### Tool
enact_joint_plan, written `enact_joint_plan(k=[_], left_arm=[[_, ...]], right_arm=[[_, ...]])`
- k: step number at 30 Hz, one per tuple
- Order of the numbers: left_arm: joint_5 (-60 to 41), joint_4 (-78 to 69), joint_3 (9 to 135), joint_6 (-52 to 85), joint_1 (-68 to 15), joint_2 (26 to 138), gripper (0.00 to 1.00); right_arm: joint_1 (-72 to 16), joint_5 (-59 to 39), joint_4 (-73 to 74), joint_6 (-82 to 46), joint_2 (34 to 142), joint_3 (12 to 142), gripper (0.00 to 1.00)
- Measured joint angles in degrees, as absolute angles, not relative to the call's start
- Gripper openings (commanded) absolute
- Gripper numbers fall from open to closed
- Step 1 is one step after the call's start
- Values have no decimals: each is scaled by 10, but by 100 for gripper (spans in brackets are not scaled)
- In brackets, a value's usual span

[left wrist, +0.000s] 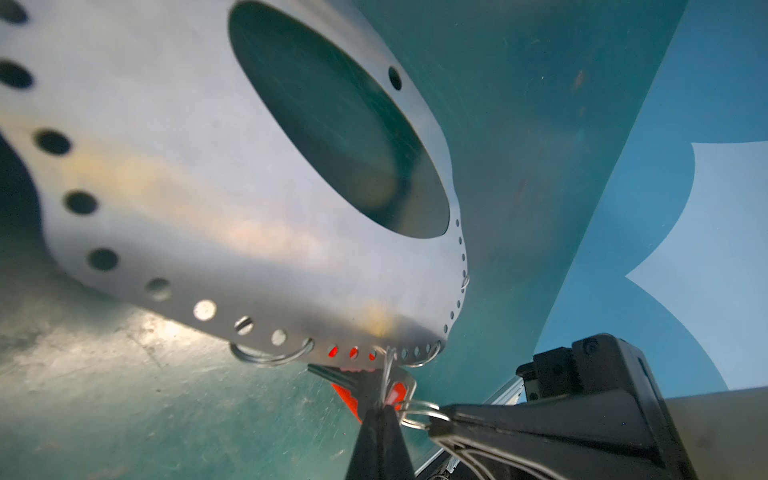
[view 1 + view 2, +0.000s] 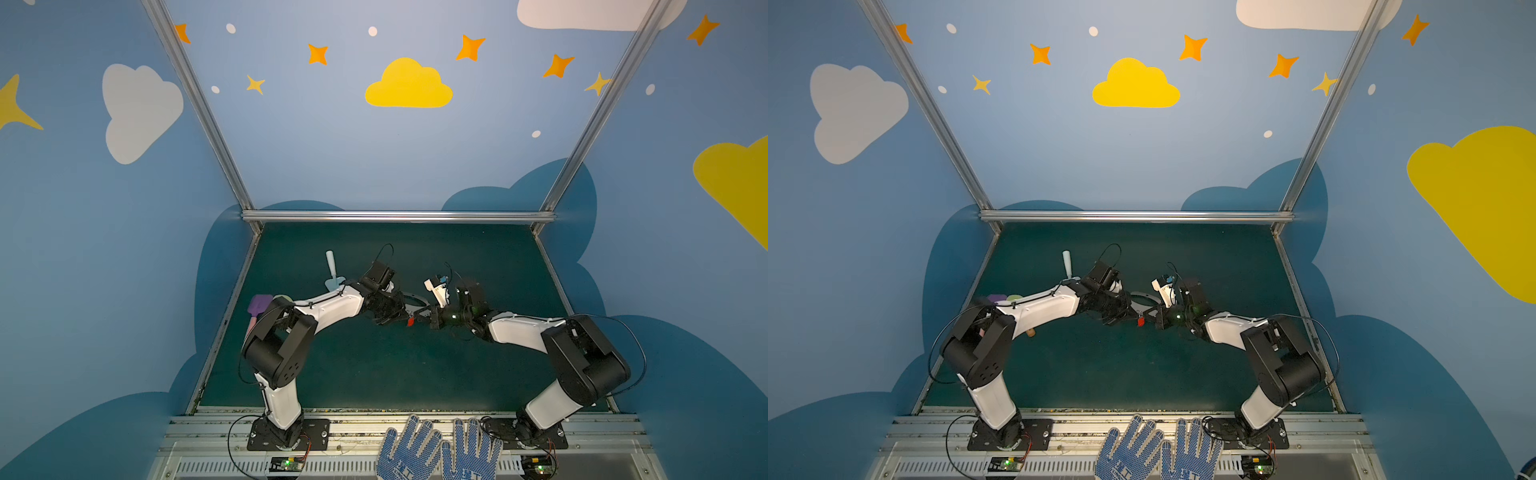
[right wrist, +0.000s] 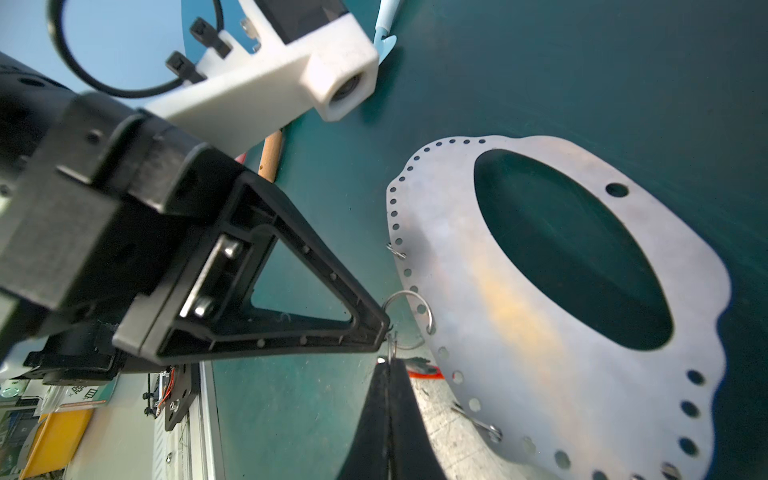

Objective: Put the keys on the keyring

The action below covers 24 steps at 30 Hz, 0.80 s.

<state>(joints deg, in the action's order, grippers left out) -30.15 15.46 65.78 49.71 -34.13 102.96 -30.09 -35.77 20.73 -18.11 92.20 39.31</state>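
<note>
Both arms are brought together near the middle of the green surface (image 2: pixel 374 365), where the keyring (image 3: pixel 519 332) is found: a flat grey oval plate with a large central hole and a rim of tiny holes, several carrying silver wire rings. Whether its near edge is lifted off the surface cannot be told.

The key (image 1: pixel 353 395), silver with a red-orange head, is seen just beside that near edge, between the two end effectors, and shows in both top views (image 2: pixel 410 321) (image 2: pixel 1140 321).

The left end effector (image 1: pixel 383 411) is fully closed. The key's head shows on either side of its tips, and a thin wire runs from them to the plate's rim. Which of the two is pinched cannot be told.

The right end effector (image 3: pixel 390 363) is also fully closed, and a small wire ring (image 1: pixel 419 410) is gripped at its tips.

A light blue toy shovel (image 2: pixel 332 270) lies farther back on the left.
</note>
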Motion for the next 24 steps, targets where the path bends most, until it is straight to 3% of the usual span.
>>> enact_joint_plan(k=[24], left_arm=[[-307, 178, 660, 483, -337, 1023, 4]], right_arm=[[-305, -378, 167, -157, 907, 372, 0]])
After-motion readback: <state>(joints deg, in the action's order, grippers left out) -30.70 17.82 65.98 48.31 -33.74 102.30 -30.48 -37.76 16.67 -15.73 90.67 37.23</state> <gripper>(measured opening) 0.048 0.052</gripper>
